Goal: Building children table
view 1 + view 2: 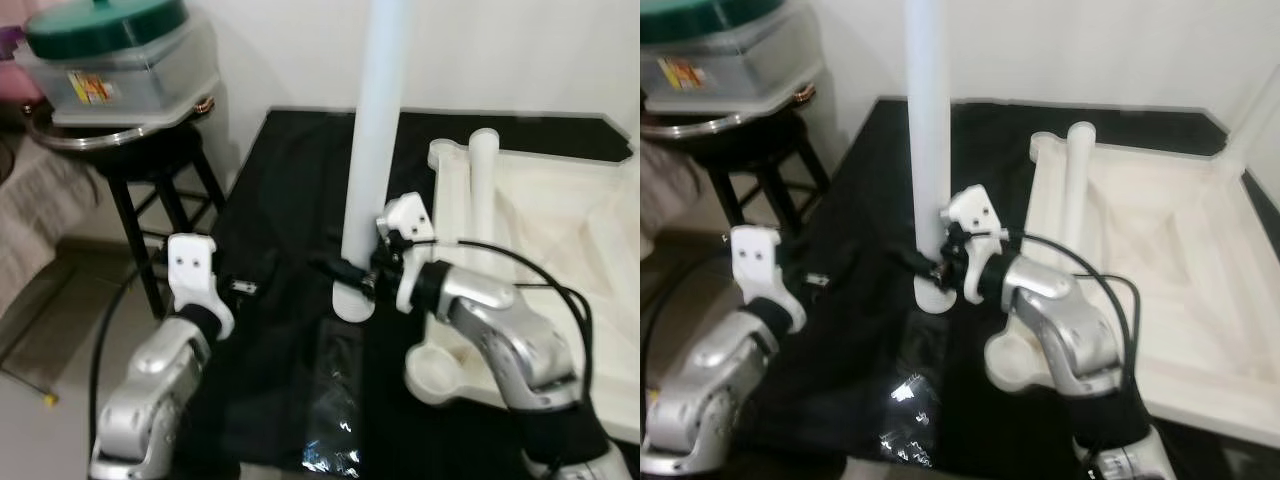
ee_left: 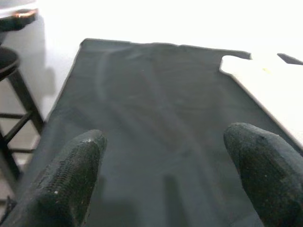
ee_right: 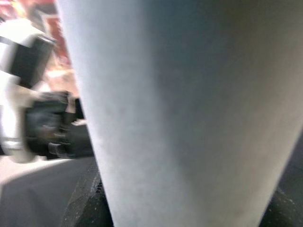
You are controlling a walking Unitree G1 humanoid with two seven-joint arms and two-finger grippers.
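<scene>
At far left a black stool (image 1: 150, 190) carries a lidded plastic container (image 1: 115, 60), apart from the work. The left gripper (image 2: 161, 175) hovers over the black mat (image 1: 270, 200) with its fingers spread wide and nothing between them; its wrist view looks along bare mat toward a white corner of the overturned tabletop (image 2: 265, 85).

Just right of it stands the white table leg (image 1: 375, 130), long axis upright, foot held above the mat. The right gripper (image 1: 355, 272) is clamped around the leg low down, just above the foot, so the right arm is plainly the nearer one. The tabletop (image 1: 560, 230) lies underside up to the right of the leg, with an open round socket (image 1: 437, 372) at its near corner, beside the right forearm; a second leg (image 1: 482, 180) already stands at the far corner. The held leg probably has to go rightward and toward the robot to meet that socket.

The right wrist view offers the leg's pale surface at close range, confirming contact, while the head views alone give the socket's bearing.
</scene>
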